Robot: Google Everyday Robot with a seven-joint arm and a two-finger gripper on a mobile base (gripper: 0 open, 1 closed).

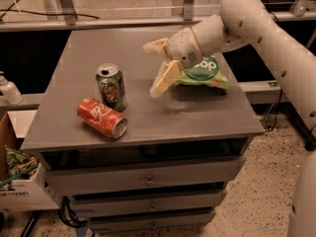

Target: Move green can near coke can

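**Green can upright beside the toppled coke can, gripper open above the tabletop**

The coke can (101,117) lies on its side near the front left of the grey cabinet (89,48), with white script running along its red body and its silver end facing front-right. The green can (111,87) stands upright just behind it, close to it or perhaps touching. Its mottled label is too blurred to read.

On the right lies a green chip bag (203,74). Only the white letters "op" show, because the wrist covers the rest.

The white arm (256,19) comes in from the upper right and bends down to the left. Its gripper (152,67) hangs over the middle of the top, to the right of the green can and clear of it. The pale fingers (167,75) are spread wide and hold nothing.

Below are drawers (148,179). At the left edge a pump bottle (9,90) and a cardboard box (15,191) are both cut off, and the box's print is illegible.
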